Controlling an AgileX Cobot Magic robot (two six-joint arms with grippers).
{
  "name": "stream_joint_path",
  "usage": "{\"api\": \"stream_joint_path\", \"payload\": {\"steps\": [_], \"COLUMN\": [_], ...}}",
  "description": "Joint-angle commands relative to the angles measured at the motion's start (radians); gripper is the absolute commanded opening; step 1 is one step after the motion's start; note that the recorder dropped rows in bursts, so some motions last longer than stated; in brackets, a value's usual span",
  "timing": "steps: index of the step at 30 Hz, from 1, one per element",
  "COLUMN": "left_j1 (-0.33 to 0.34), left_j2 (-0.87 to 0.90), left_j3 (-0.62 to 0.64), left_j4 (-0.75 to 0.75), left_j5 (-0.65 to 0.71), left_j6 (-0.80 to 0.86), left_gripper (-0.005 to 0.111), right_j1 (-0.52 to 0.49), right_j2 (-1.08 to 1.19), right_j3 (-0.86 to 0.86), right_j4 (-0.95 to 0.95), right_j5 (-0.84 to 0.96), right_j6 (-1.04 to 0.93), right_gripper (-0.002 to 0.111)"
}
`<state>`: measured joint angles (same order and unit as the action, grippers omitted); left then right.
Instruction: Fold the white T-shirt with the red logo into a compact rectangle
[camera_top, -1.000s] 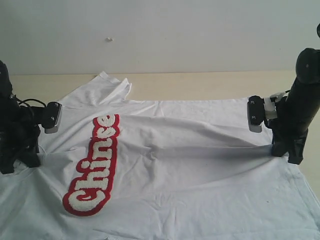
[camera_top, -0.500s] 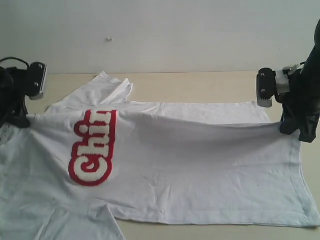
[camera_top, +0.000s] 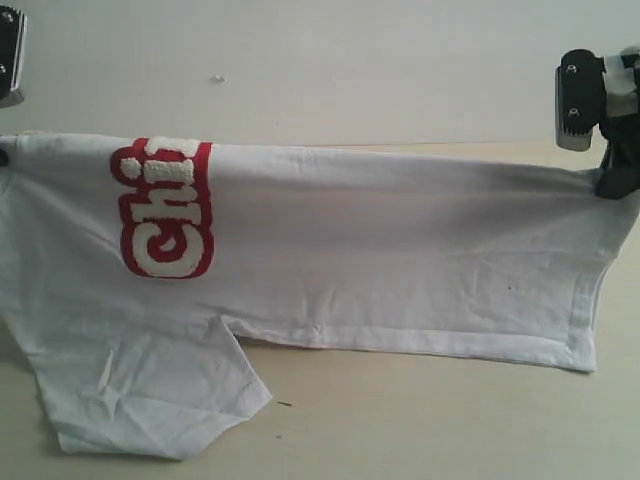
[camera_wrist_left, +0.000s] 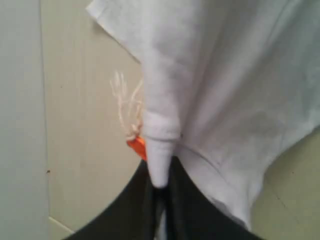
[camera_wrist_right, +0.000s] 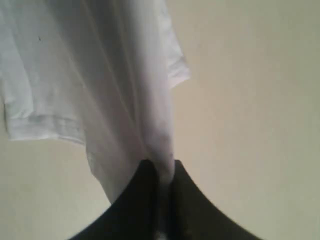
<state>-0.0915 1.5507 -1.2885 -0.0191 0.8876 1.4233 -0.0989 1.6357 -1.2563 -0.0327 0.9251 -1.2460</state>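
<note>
One white T-shirt (camera_top: 350, 250) hangs stretched between your two grippers above the beige table (camera_top: 450, 420); its one red logo (camera_top: 165, 210) wraps over the top edge. Your left gripper (camera_wrist_left: 160, 187) and right gripper (camera_wrist_right: 159, 172) each pinch fabric tightly. One orange tag (camera_wrist_left: 136, 145) sits beside the left jaws. A plain pale wall (camera_top: 350, 70) stands behind.

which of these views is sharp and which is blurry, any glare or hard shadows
Exterior view: slightly soft but readable, white T-shirt evenly lit, red logo clear, only soft shadows in the folds, no glare. Left wrist view: the close cloth is out of focus, left end effector a dark blur. Right wrist view: likewise blurred, right end effector nearly a silhouette.
</note>
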Motion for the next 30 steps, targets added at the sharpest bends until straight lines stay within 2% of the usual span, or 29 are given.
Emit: {"api": "stream_joint_path", "payload": {"steps": [1, 7, 12, 17, 19, 24, 28, 30], "left_j1": [0.002, 0.002, 0.0, 0.0, -0.004, -0.07, -0.123, -0.144], "left_j2": [-0.086, -0.218, -0.313, -0.401, -0.426, -0.478, -0.522, -0.563], "left_j3": [-0.006, -0.006, -0.006, -0.006, -0.006, -0.006, -0.001, -0.001], "left_j4": [0.077, 0.103, 0.102, 0.067, 0.043, -0.05, -0.05, -0.05], "left_j5": [0.046, 0.084, 0.162, 0.329, 0.333, 0.333, 0.333, 0.333], "left_j6": [-0.023, -0.021, -0.021, -0.05, -0.06, -0.081, -0.238, -0.262], "left_gripper": [0.0, 0.0, 0.0, 0.0, 0.0, 0.0, 0.0, 0.0], "right_j1": [-0.005, -0.005, -0.005, -0.005, -0.005, -0.005, -0.005, -0.005], "right_j2": [-0.072, -0.121, -0.147, -0.208, -0.235, -0.321, -0.393, -0.432], "right_j3": [-0.017, -0.148, -0.15, -0.146, -0.136, -0.077, -0.025, -0.001], "right_j4": [-0.029, -0.011, 0.013, 0.198, 0.247, 0.258, 0.27, 0.315], "right_j5": [0.022, 0.227, 0.296, 0.296, 0.296, 0.296, 0.296, 0.296], "right_j6": [0.001, 0.045, 0.045, 0.024, 0.022, 0.02, 0.018, 0.018], "right_gripper": [0.0, 0.0, 0.0, 0.0, 0.0, 0.0, 0.0, 0.0]}}
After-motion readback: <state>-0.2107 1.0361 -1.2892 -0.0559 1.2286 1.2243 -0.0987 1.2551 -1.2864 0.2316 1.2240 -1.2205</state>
